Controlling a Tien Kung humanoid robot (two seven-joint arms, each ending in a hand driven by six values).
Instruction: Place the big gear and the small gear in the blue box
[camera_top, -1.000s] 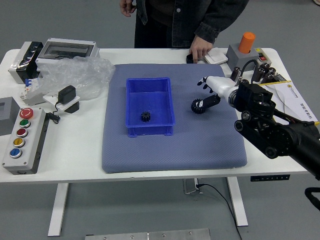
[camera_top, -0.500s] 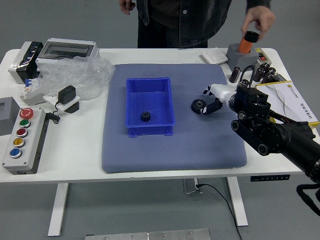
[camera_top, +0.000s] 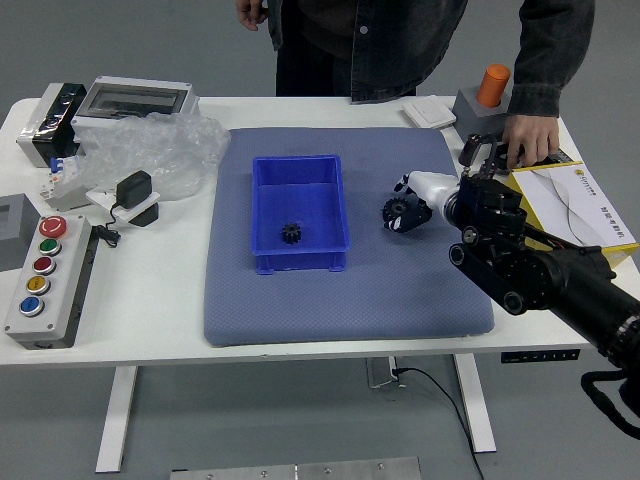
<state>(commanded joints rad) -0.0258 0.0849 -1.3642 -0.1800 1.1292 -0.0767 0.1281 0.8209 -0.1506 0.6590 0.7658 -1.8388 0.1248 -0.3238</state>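
Right arm: angled in over the table from its right side, mostly black.
Buttons: a grey panel, set by the table's left edge, red one at the far end, blue one nearest.
Mat: blue-grey, laid flat mid-table, near edge run along the table's near edge.
Box: blue, placed left of the mat's centre, nearer its left edge than its right.
Small gear: already sat inside the box, close to the near wall, about midway across.
Big gear: not boxed yet, left on the mat between the box and the mat's right edge.
Right hand: held part-open around the big gear, fingers on the far side, thumb on the near side; no firm grip can be made out, tbh, and nothing is lifted.
Adapter: black, parked by the bag, left of the mat.
Bag: clear plastic, crumpled up by the mat's far left corner.
Orange knob: stood upright by the table's far right corner.
Person: stood past the far edge; one hand is lowered by the far right corner, the other is hung past the far edge.
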